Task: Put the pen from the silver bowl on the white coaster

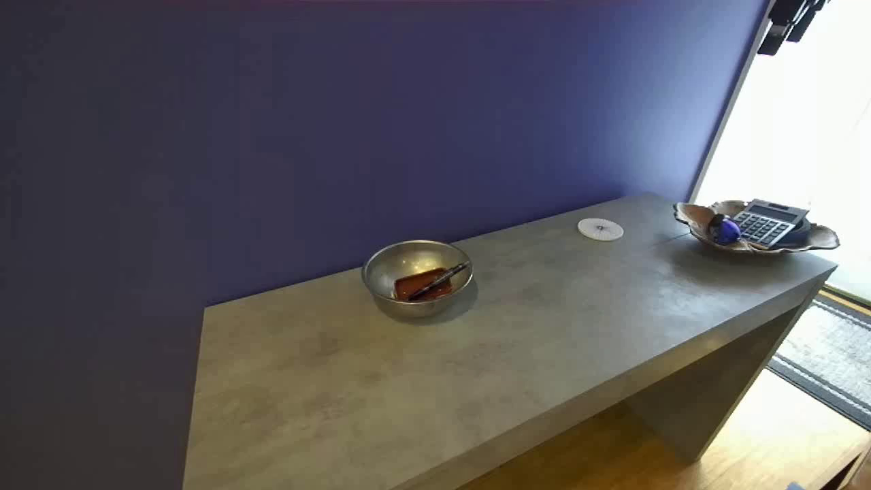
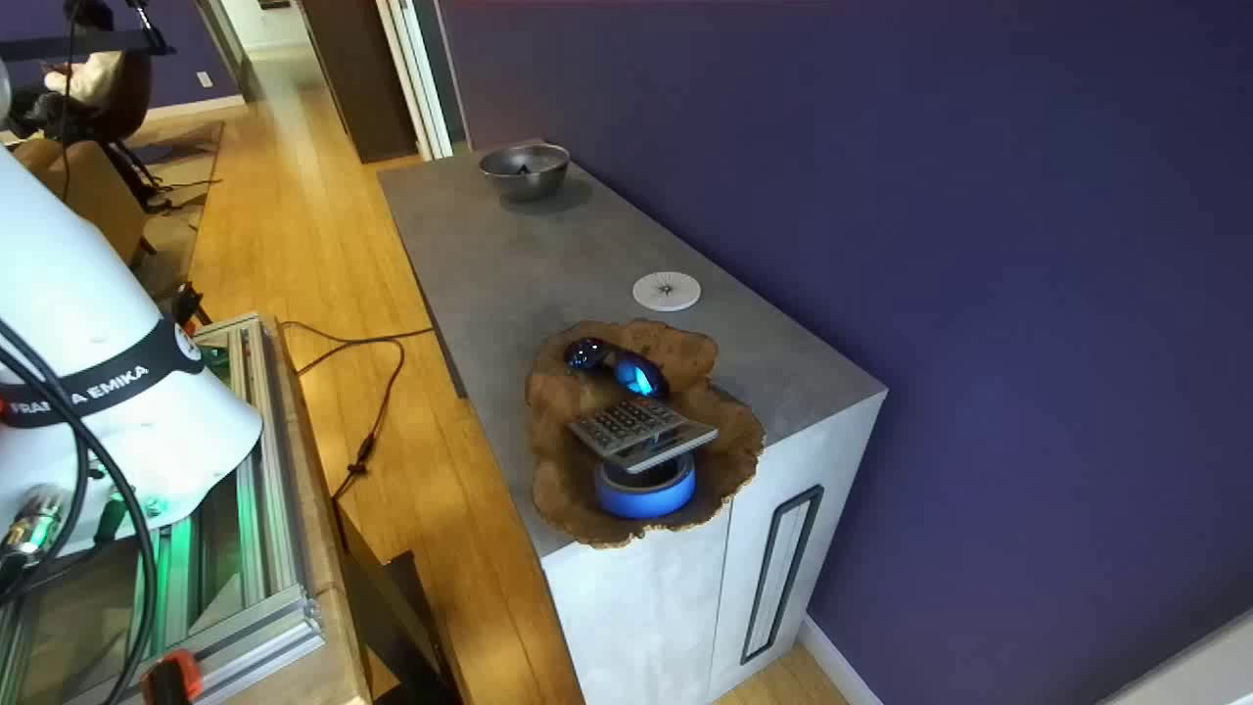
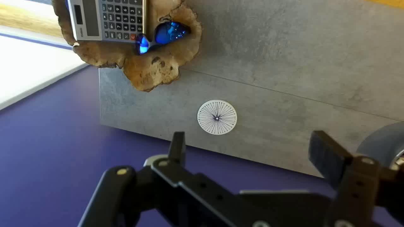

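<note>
The silver bowl (image 1: pixel 415 309) stands upright on the grey table in both exterior views (image 2: pixel 526 184). Part of it shows at the right edge of the wrist view (image 3: pixel 380 142). The thin dark pen (image 1: pixel 441 279) lies slanted inside the bowl, across a red-brown block (image 1: pixel 405 284), its upper end at the rim. The wrist view does not show the pen. The flat white coaster (image 1: pixel 601 229) lies bare near the wall, also in an exterior view (image 2: pixel 667 291) and in the wrist view (image 3: pixel 217 117). My gripper (image 3: pixel 251 148) is open and empty, above the table's wall side near the coaster; the first exterior view shows it at the top right corner.
A wavy wooden dish (image 2: pixel 563 490) at the table's end holds a calculator (image 2: pixel 626 421), blue sunglasses (image 2: pixel 636 374) and a blue ring-shaped thing (image 2: pixel 646 497). A purple wall (image 1: pixel 435 122) runs along the table's back edge. The white arm base (image 2: pixel 108 392) stands across a floor gap.
</note>
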You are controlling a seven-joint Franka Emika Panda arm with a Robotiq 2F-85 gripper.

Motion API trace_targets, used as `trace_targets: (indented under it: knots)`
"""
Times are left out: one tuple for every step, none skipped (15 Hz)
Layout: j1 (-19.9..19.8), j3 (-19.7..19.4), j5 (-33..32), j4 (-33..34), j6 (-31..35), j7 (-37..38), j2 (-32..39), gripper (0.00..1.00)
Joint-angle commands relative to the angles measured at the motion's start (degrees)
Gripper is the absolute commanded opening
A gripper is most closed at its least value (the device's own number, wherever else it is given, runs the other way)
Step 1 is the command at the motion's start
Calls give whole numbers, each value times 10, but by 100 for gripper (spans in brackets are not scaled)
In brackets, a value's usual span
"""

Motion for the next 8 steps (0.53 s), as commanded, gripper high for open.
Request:
trace_targets:
  knots:
    - [9,-7,-5,2,-2,4,1,100]
    - [9,-7,-5,2,-2,4,1,100]
    - [9,-7,-5,2,-2,4,1,100]
    - [15,-7,-3,1,0,-4,5,100]
    - [35,-2,7,0,7,-25,17,100]
    - [57,4,16,-3,14,-44,27,100]
    - [80,25,28,-9,25,-34,41,100]
    - [104,40,37,-12,33,-32,54,100]
